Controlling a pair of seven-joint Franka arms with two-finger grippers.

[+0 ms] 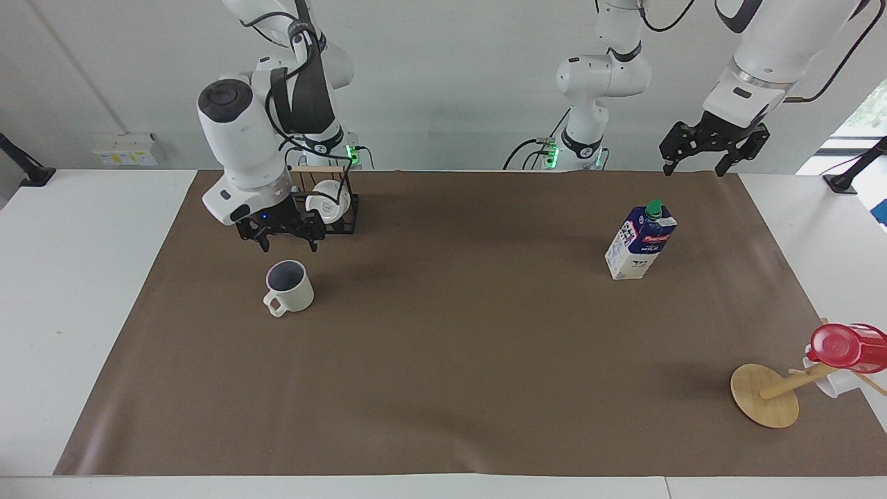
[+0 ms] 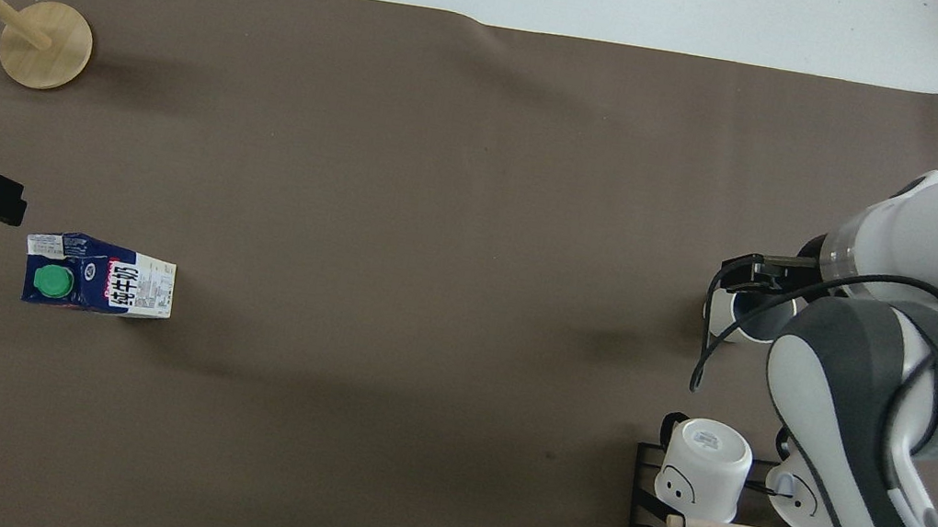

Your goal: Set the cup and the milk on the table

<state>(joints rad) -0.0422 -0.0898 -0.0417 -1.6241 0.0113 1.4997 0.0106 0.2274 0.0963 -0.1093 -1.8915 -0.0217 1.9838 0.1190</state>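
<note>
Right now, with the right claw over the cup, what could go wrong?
1. The right claw hangs open just above the cup, with the mug rack close beside its arm; a swing could knock the rack.
2. The cup's handle sticks out; a badly aligned descent might tip it.
3. The milk looks easy to topple.
</note>
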